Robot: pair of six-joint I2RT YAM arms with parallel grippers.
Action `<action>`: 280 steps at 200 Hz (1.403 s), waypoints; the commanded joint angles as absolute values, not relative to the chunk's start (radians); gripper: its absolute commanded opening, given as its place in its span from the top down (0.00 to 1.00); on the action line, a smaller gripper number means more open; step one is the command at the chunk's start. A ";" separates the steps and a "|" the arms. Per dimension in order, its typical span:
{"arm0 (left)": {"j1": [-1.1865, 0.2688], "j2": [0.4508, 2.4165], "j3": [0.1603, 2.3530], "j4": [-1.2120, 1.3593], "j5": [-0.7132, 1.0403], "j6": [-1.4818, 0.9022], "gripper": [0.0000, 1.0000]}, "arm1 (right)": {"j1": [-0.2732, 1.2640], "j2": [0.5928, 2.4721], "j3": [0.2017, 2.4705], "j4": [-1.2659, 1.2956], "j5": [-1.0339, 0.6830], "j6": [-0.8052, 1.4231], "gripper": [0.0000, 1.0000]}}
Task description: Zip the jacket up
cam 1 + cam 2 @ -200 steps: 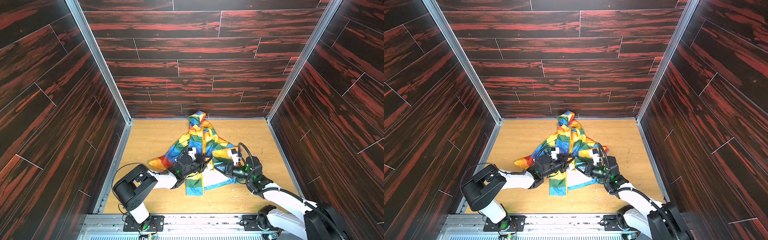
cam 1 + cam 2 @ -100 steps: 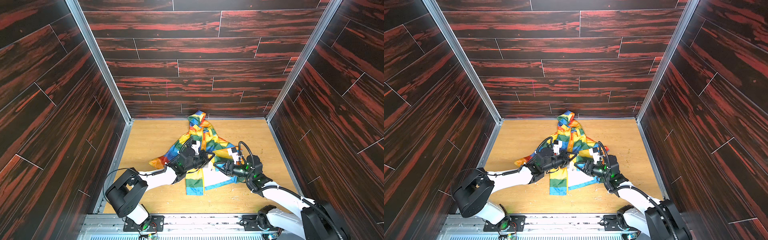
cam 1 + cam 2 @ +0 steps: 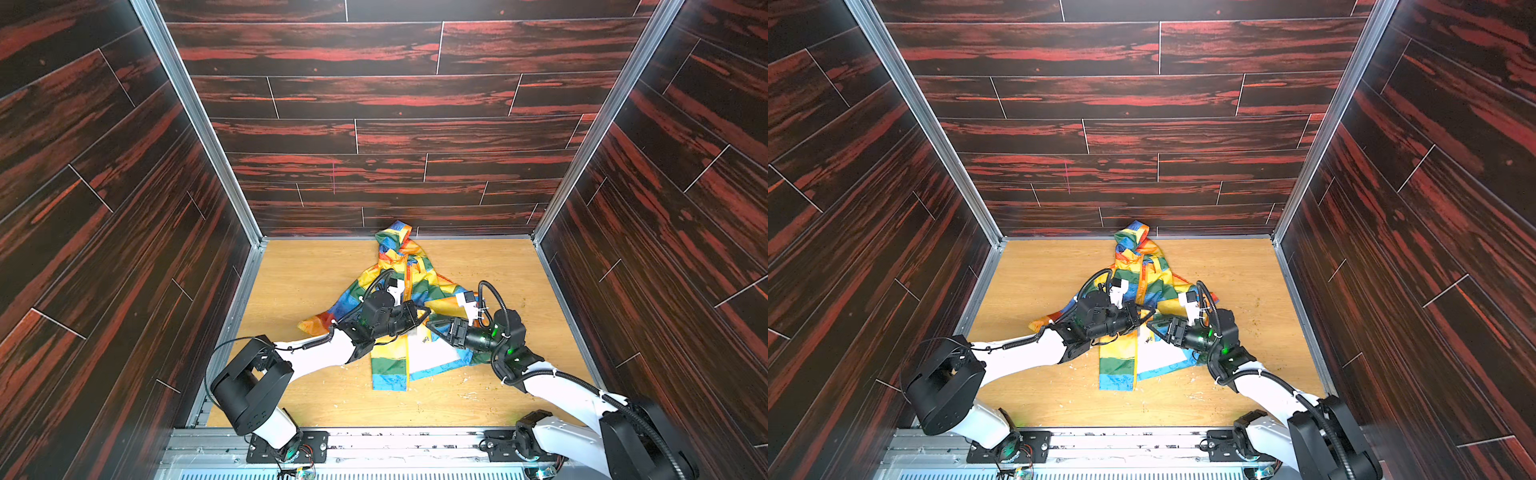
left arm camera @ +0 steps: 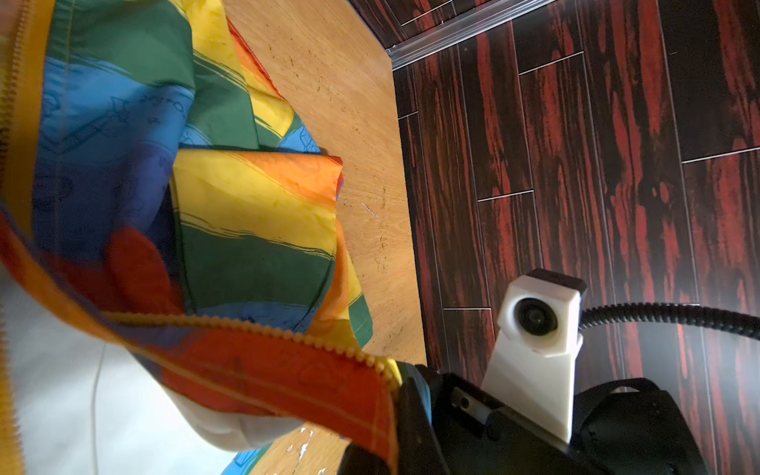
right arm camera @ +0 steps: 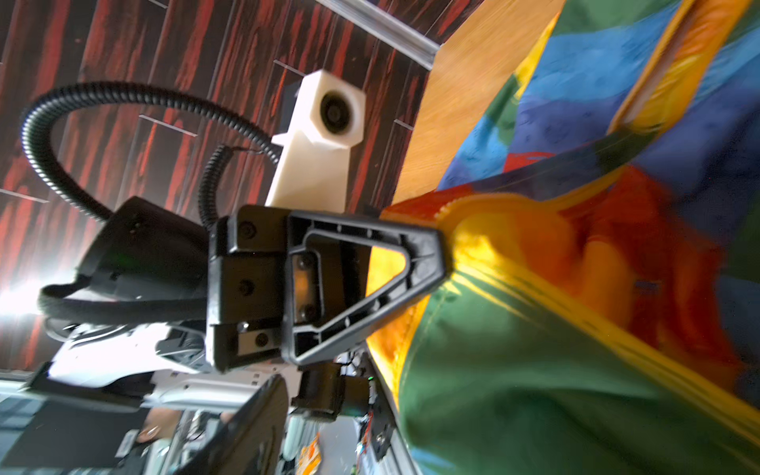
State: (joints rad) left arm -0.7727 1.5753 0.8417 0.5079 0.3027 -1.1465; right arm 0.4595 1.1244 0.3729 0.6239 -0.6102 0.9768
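Observation:
The striped jacket (image 3: pixel 400 266) (image 3: pixel 1136 259) lies on the wooden floor with its hood toward the back wall. Its lower front is spread apart and shows white lining (image 3: pixel 432 353). My left gripper (image 3: pixel 417 318) (image 3: pixel 1144 316) is shut on the jacket's front edge; in the right wrist view its tip (image 5: pixel 443 253) pinches the yellow zipper strip. My right gripper (image 3: pixel 435 327) (image 3: pixel 1157 326) faces it from close by, open, with the fabric against one of its fingers (image 4: pixel 412 415). The zipper teeth (image 4: pixel 288 334) run loose along a red band of fabric.
Dark red wood-panel walls (image 3: pixel 374 187) close in the floor (image 3: pixel 311 291) at the back and on both sides. A metal rail (image 3: pixel 395 436) with both arm bases runs along the front. White scuffs and crumbs dot the floor near the jacket's hem.
My right gripper has gone from shut to open and let go of the jacket's edge. The left gripper stays shut on the fabric and has risen slightly.

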 commanded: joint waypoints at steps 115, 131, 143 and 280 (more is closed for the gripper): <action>-0.772 1.546 0.906 0.476 0.307 -1.098 1.00 | 0.456 1.223 0.423 0.728 -0.691 0.984 0.30; -0.770 1.546 0.906 0.476 0.304 -1.100 1.00 | 0.456 1.219 0.403 0.735 -0.698 0.986 0.35; -0.768 1.544 0.907 0.474 0.302 -1.101 1.00 | 0.456 1.213 0.384 0.756 -0.705 0.992 0.38; -0.761 1.542 0.923 0.485 0.299 -1.128 1.00 | 0.457 1.267 0.264 1.072 -0.687 1.141 0.69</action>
State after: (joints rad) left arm -0.7658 1.5753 0.8940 0.4633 0.3065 -1.1229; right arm 0.4587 1.2507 0.2714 0.9871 -0.6910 1.1095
